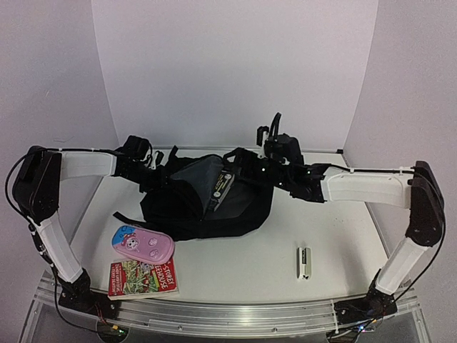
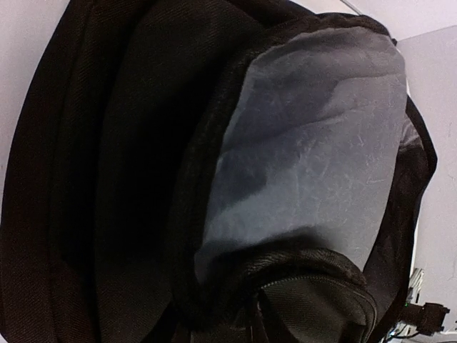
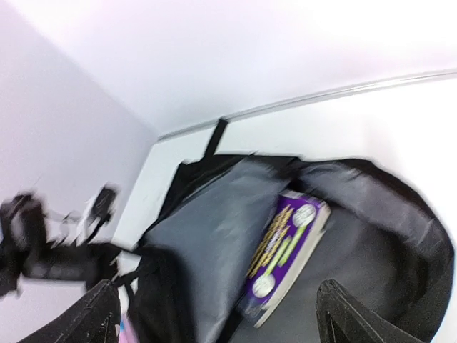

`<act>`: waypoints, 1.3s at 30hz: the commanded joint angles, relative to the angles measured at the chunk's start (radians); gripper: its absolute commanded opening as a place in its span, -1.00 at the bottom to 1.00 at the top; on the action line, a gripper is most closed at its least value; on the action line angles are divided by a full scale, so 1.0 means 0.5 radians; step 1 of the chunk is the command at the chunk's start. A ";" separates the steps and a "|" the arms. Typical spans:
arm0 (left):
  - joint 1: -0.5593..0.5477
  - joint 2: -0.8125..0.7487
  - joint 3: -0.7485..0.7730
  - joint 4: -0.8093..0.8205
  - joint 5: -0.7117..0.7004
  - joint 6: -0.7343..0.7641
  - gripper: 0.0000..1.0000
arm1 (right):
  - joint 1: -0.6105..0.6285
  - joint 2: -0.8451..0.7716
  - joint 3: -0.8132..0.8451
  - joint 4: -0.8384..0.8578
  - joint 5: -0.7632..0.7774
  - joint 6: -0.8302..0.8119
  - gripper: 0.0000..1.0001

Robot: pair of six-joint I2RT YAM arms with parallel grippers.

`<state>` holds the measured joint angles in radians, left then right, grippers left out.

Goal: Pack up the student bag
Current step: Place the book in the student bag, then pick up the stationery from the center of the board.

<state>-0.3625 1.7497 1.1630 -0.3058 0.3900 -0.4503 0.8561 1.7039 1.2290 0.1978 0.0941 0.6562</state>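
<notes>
One purple book (image 3: 285, 246) in student bag (image 3: 207, 236), right-wrist view

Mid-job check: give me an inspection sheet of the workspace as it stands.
Surface: white table, no spills seen.
Job's things: black backpack lies open mid-table, grey lining showing; purple book inside it; pink pencil case and red book outside, front left.
Clutter: small white and black item, front right, too small to identify.
Grippers: right gripper open over the backpack's mouth, holding nothing; left gripper at the backpack's far left edge, jaws hidden.
Cables: black cable loops beside the left arm, away from the items.
Surroundings: white walls on three sides.
</notes>
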 commanded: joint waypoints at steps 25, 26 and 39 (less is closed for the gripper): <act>0.215 -1.042 -0.724 -0.260 -0.207 -0.294 0.97 | 0.690 1.168 0.620 0.183 -0.762 0.398 0.65; 0.213 -1.059 -0.740 -0.274 -0.207 -0.298 0.97 | 0.690 1.191 0.654 0.184 -0.758 0.406 0.61; 0.216 -1.255 -0.695 -0.330 -0.190 -0.301 0.98 | 0.687 1.063 0.670 0.292 -0.785 0.313 -0.86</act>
<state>-0.2562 1.1568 0.7699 -0.4567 0.3019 -0.6042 1.1989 2.3241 1.5903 0.3032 -0.2918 0.8505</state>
